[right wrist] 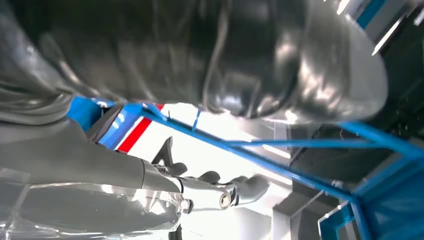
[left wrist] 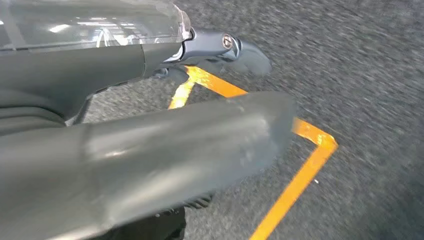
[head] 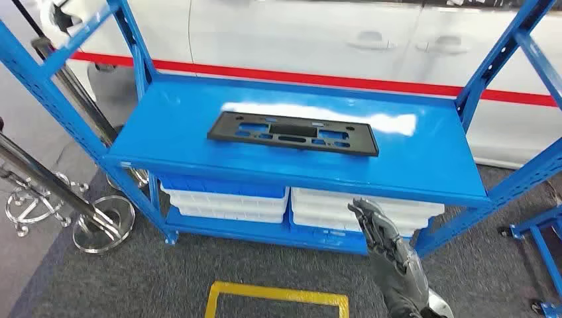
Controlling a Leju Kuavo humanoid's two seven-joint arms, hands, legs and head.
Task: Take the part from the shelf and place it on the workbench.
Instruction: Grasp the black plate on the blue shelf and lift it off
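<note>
My right hand (head: 374, 222) comes up at the near right of the head view, fingers loosely spread and holding nothing, raised in front of the shelf's (head: 437, 156) front edge and higher than the top board. The part (head: 293, 133), a flat black plate with cut-outs, lies on that blue board, farther away and to the left of the hand, well apart from it. Its long axis runs left to right, roughly parallel to the front edge. Since the right hand is the one raised near the shelf, I judge it the nearer for the reach, which would have to go forward and left. White bins (head: 228, 202) sit on the lower level.

In the left wrist view, my left hand (left wrist: 220, 50) hangs over grey carpet and a yellow floor line (left wrist: 300, 180); its fingers look spread open and empty.

In the right wrist view, the right hand's fingers (right wrist: 245, 187) point out with nothing between them, blue shelf beams (right wrist: 280, 165) beyond.
</note>
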